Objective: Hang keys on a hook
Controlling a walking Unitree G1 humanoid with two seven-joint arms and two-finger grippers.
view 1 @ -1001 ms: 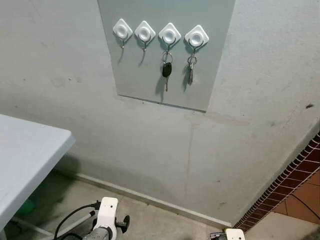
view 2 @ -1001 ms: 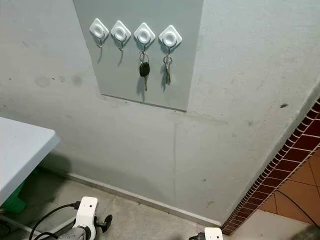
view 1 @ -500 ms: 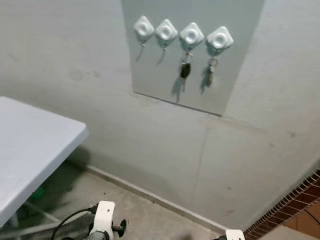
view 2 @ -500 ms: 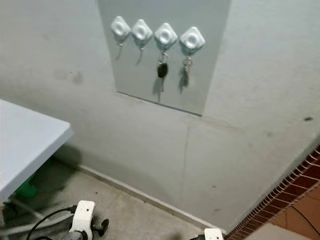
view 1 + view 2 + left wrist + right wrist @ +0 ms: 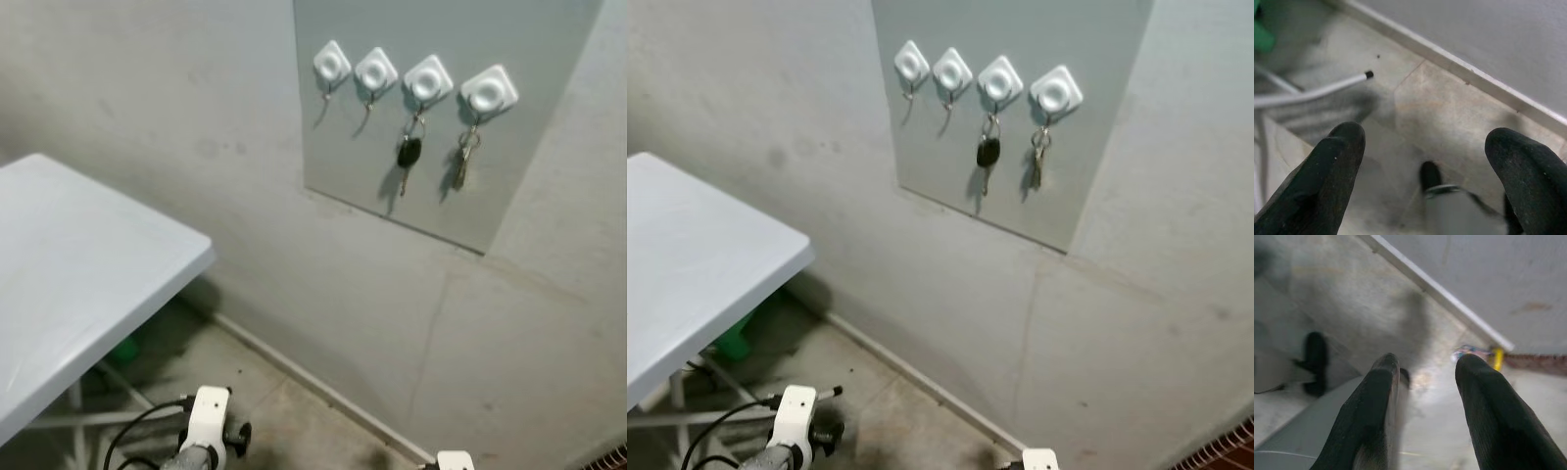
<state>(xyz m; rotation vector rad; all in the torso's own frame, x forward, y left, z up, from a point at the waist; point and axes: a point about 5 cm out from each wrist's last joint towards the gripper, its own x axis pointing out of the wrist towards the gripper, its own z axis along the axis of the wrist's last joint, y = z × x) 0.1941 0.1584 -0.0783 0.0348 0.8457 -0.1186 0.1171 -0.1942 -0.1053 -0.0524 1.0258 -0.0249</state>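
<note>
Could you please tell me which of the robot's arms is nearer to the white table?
Left. The left arm hangs low beside the white table; the right arm hangs farther off.

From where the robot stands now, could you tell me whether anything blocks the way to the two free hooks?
Nothing visible does. The two free hooks sit on the grey panel, bare wall below; the white table stands off to the left.

Left gripper (image 5: 1425,171) hangs low, fingers spread; right gripper (image 5: 1422,382) likewise parted.

no readable text, no labels, no brands, no numbers, no signs anywhere
</note>
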